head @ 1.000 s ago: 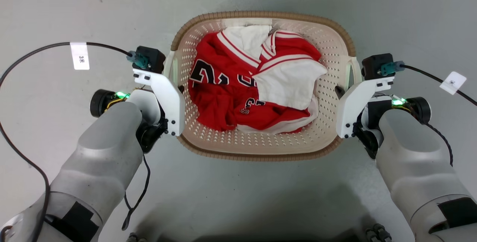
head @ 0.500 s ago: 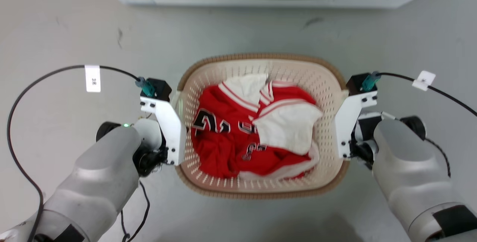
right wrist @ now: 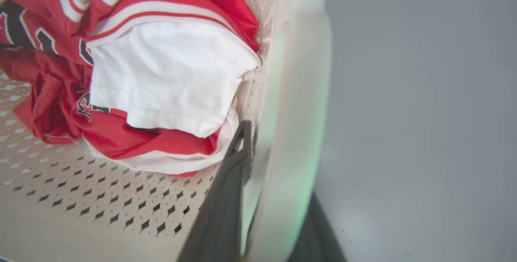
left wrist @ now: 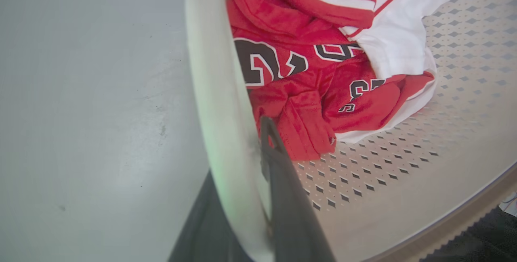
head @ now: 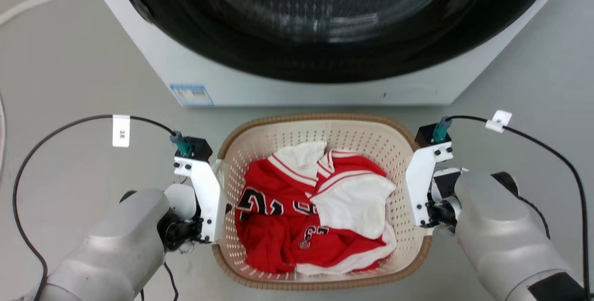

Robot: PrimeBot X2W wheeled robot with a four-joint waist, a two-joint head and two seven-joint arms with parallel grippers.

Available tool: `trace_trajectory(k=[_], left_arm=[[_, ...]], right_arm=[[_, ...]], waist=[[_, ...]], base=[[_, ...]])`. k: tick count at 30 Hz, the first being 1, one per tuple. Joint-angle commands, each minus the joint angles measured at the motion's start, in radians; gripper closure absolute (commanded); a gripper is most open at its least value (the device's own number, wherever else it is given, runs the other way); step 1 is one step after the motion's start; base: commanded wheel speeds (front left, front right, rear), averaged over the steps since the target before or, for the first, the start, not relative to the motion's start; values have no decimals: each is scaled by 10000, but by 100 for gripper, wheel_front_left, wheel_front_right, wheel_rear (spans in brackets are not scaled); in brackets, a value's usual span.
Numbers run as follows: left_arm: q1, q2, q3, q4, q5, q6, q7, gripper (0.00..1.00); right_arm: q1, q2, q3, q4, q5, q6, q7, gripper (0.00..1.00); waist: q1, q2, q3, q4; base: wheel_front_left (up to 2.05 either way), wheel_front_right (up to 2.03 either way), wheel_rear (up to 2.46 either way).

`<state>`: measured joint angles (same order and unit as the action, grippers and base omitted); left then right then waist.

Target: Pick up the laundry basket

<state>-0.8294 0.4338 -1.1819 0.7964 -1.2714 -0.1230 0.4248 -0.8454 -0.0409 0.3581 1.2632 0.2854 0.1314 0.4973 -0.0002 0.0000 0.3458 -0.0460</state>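
Laundry basket: the laundry basket (head: 320, 117) is held upright between the two arms, just in front of the washing machine (head: 297, 88), with the grey floor (head: 69, 73) around it.
Load: red and white clothes (head: 278, 231) lie crumpled inside it.
Left gripper: the left gripper (left wrist: 238, 149) is closed narrowly on the left handle (left wrist: 218, 92), with one dark finger inside the perforated wall and the other outside.
Right gripper: the right gripper (right wrist: 278, 165) clamps the right handle (right wrist: 299, 72) in the same way.
Done: I judge that both grasps are made, and they look even on the two sides.
Lift: the bottom is off the floor.
Left to do: keep both arms level, so that the basket does not tip or touch the machine.
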Motion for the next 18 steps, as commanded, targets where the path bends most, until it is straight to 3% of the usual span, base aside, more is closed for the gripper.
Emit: trace_trajectory(k=[1,5,18], left_arm=[[60,142,-34,-93,-51,-126,45,100],[290,106,-236,-254,-456,-129,418,100],[848,339,-570,-416,-1052,-133,966,100]], right_arm=[[240,-167,142,-20,73,-14,131,100],[691,-143,526,-416,860,-9,764,100],[1141,-128,1549,-714,1780,5,1802,100]], waist=[[2,0,-830,-60],[2,0,-1534,-52],[2,0,-2965,-293]], base=[[0,0,0],[0,0,0],[0,0,0]])
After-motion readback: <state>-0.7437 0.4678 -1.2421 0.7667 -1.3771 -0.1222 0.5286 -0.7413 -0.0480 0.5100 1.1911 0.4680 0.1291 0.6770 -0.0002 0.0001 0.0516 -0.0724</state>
